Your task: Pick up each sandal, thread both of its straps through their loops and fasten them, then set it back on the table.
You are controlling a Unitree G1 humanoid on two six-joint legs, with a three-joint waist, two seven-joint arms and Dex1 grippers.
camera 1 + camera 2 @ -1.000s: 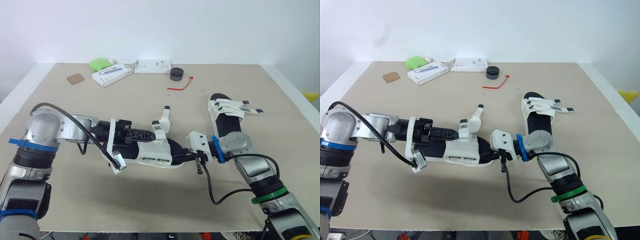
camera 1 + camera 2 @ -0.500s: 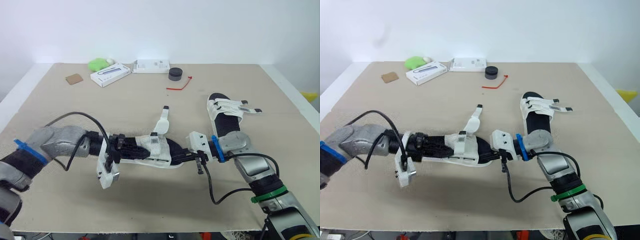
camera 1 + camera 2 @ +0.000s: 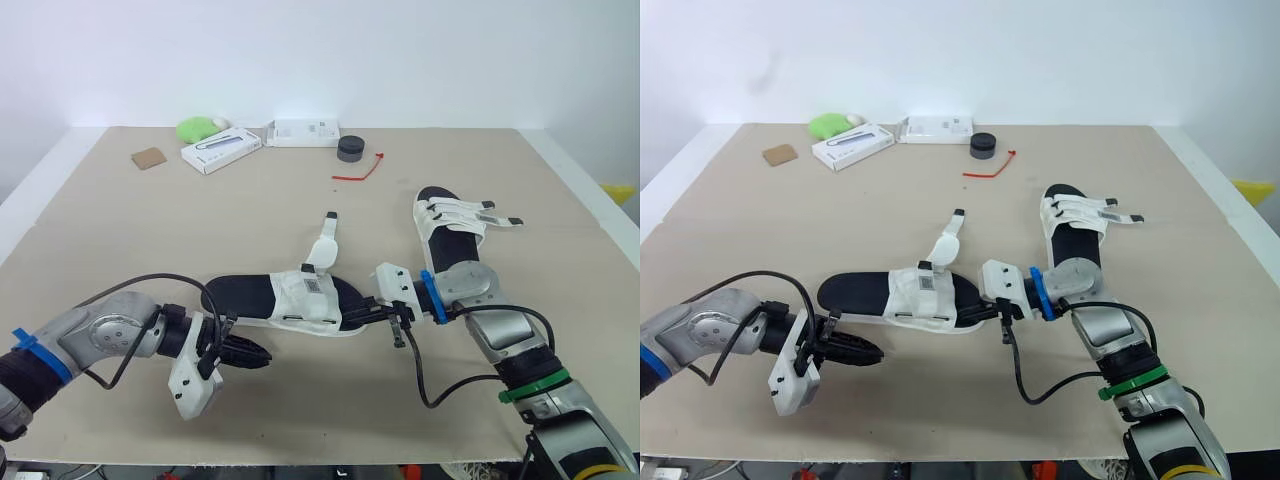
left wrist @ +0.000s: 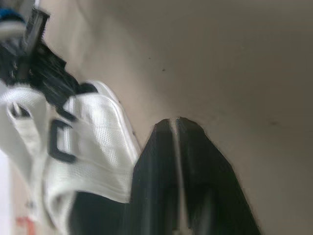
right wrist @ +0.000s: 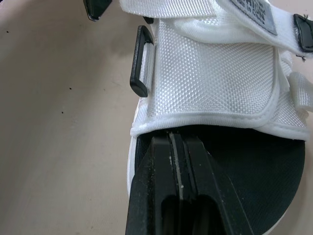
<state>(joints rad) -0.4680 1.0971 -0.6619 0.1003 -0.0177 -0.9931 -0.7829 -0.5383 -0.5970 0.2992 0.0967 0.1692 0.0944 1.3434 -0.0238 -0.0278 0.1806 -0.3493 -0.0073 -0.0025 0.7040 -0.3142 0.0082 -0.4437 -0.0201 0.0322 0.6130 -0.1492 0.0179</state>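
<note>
The white-strapped, black-soled sandal (image 3: 285, 298) lies flat on the beige table (image 3: 250, 210), between the two arms, with one white strap (image 3: 323, 247) standing up, unfastened. The left gripper (image 3: 256, 356) hangs just in front of the sandal, apart from it, its fingers pressed together on nothing. The right gripper (image 3: 362, 315) is clenched too — its tips lie over the rim of the black footbed at the sandal's end, with no gap between them. The second white-and-black sandal (image 3: 448, 232) rests beyond the right arm, its straps trailing sideways.
</note>
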